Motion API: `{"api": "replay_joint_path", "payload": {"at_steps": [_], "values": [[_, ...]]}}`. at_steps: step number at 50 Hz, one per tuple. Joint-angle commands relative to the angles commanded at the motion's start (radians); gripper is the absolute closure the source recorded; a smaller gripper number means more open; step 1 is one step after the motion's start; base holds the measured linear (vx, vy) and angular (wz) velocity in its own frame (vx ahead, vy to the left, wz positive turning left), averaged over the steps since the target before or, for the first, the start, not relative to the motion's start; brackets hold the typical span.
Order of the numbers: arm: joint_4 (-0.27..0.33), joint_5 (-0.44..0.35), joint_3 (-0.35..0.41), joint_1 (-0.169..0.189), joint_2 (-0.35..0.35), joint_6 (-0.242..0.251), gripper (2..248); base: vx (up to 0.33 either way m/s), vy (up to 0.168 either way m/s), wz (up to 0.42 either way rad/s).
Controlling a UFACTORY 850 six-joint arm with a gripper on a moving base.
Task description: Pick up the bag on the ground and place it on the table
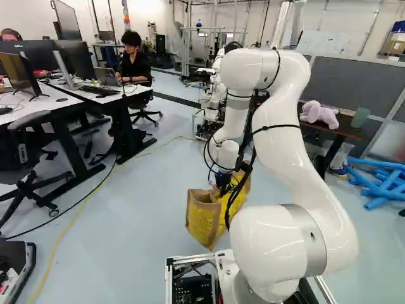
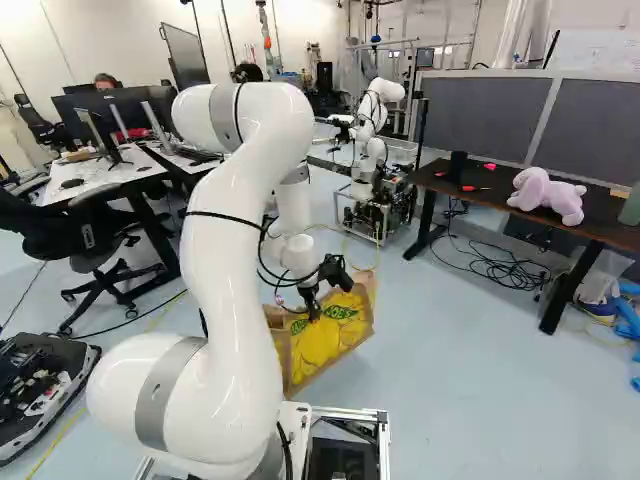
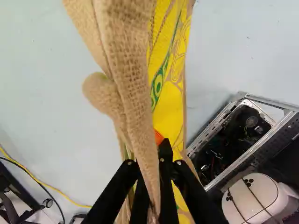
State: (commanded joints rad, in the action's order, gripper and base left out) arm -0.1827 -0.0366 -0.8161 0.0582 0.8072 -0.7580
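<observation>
While aslant, the yellow-printed bag [image 2: 335,348], its burlap edge between narrow jaws; the dark table [image 2: 490,202] well apart.

The bag [image 3: 133,84] (coarse brown weave, yellow print) is pinched in the tool [image 2: 313,307]. Beside the bag is a metal frame [image 3: 275,136]; across from it, a yellow cable [image 3: 52,188] crosses the floor [image 3: 46,93].

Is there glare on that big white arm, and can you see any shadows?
Left base view: soft, bright sheen on the rounded white arm; right base view: similar sheen there, and a very bright wall; wrist view: a soft shadow on the floor beside the metal frame, no glare on the bag.
</observation>
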Motion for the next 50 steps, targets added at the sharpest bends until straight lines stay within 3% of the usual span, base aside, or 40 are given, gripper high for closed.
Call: {"api": "replay_joint_path", "payload": {"at_steps": [34,50], "values": [[0.0,0.001,0.093,0.0,-0.154,0.0,229,0.0,0.0,0.0],[0.0,0.041,0.129,0.0,-0.227,0.0,229,0.0,0.0,0.0]]}}
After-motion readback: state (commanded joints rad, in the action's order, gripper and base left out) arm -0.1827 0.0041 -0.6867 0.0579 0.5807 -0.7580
